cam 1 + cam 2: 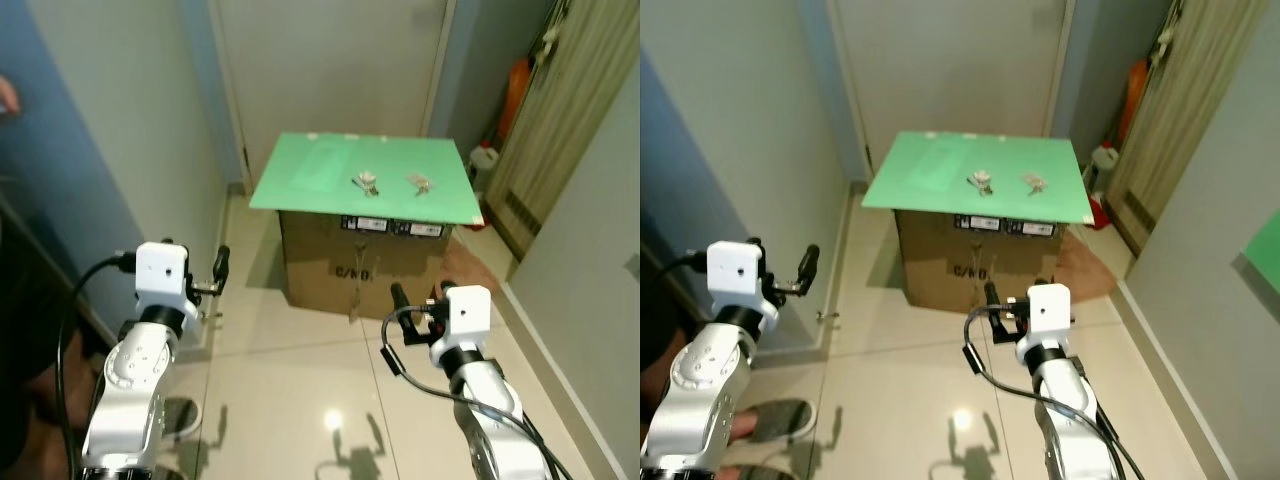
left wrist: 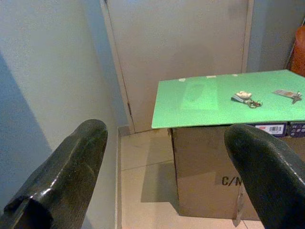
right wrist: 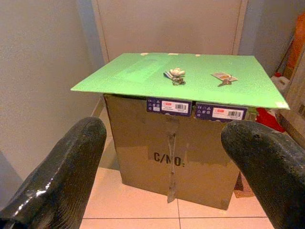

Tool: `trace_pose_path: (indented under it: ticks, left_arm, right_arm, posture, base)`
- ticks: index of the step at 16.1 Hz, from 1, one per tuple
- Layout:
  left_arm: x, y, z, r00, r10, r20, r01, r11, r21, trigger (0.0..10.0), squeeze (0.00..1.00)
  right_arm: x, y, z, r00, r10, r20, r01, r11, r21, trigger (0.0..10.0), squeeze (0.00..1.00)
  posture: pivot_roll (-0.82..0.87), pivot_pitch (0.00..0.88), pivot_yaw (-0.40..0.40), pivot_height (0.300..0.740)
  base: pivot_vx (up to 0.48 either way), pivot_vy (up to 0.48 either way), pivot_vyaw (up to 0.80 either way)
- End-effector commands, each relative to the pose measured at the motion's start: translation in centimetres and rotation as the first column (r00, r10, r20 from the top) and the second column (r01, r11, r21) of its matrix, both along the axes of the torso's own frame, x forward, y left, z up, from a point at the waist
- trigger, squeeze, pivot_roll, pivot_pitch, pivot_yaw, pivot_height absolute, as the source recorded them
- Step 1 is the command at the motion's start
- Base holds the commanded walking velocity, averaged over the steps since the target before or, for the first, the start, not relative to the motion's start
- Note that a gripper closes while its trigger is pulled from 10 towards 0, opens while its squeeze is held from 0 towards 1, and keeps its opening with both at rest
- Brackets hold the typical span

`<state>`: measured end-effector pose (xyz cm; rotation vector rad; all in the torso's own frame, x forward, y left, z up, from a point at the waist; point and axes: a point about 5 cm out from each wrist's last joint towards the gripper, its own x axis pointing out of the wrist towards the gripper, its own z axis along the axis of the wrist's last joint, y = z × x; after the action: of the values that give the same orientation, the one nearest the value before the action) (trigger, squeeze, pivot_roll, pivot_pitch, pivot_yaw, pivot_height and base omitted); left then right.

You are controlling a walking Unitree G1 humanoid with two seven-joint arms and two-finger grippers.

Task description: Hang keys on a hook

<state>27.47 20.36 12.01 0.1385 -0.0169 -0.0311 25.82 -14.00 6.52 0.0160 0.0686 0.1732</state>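
Observation:
Two bunches of keys lie on a green board (image 1: pixel 300 185) that tops a cardboard box (image 1: pixel 320 265): one with a pale charm (image 1: pixel 365 181) near the middle, another with a tag (image 1: pixel 421 182) to its right. They also appear as the charm keys (image 3: pixel 175 75) and the tag keys (image 3: pixel 224 78). My left gripper (image 1: pixel 218 268) is raised by the left wall, open and empty. My right gripper (image 1: pixel 400 300) hovers in front of the box, open and empty, well short of the keys. No hook can be made out.
A closed pale door (image 1: pixel 330 60) stands behind the box. A wall (image 1: pixel 120 140) runs close on the left, a wooden cabinet (image 1: pixel 570 110) on the right with an orange container (image 1: pixel 515 90) and a white jug (image 1: pixel 484 160). Glossy tiles (image 1: pixel 320 400) lie before the box.

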Motion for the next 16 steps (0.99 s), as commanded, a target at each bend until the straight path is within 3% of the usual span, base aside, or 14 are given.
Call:
trace_pose_path:
  ticks: [1,16]
  left_arm:
    - [0.15,0.1,0.31,1.0,0.003,0.008,-0.003,1.0,0.013,10.0,0.0]
    - [0.73,-0.33,0.69,0.999,-0.03,0.012,0.03,0.999,0.037,10.0,0.0]
  right_arm:
    - [-0.24,0.26,-0.15,1.0,0.023,0.004,-0.023,1.0,-0.009,10.0,0.0]
    - [-0.72,0.29,-0.24,0.999,0.048,0.014,-0.048,0.999,-0.024,10.0,0.0]
  posture:
    - [-0.04,0.0,0.07,0.74]
    - [-0.04,0.0,0.066,0.74]
  base:
    - [0.461,0.0,0.0]
    - [0.458,0.0,0.0]
